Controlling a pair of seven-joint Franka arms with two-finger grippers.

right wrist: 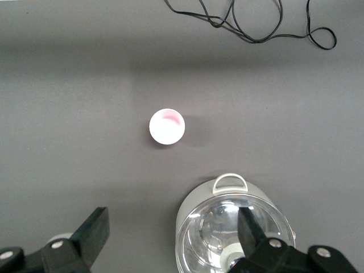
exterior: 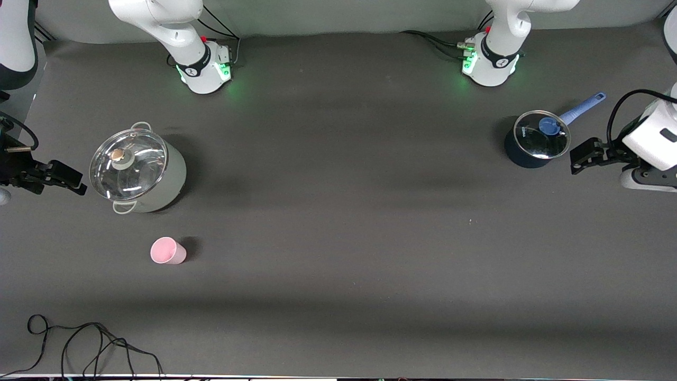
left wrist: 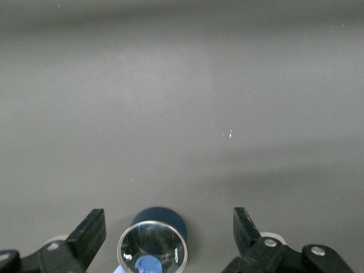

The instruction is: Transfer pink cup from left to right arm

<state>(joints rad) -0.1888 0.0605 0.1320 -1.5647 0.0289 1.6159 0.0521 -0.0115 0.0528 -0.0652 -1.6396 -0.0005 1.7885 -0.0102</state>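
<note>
The pink cup [exterior: 167, 251] is found standing upright on the table [exterior: 344, 238], mouth up and long axis vertical, toward the right arm's end and nearer the front camera than the lidded steel pot [exterior: 136, 169]; held by neither arm, it fits a handover either finished or pending. The right gripper [exterior: 66, 177] is kept wide and empty at that table edge beside the pot, and the left gripper [exterior: 584, 156] likewise wide and empty beside the blue saucepan [exterior: 535, 140] at the left arm's end.
</note>
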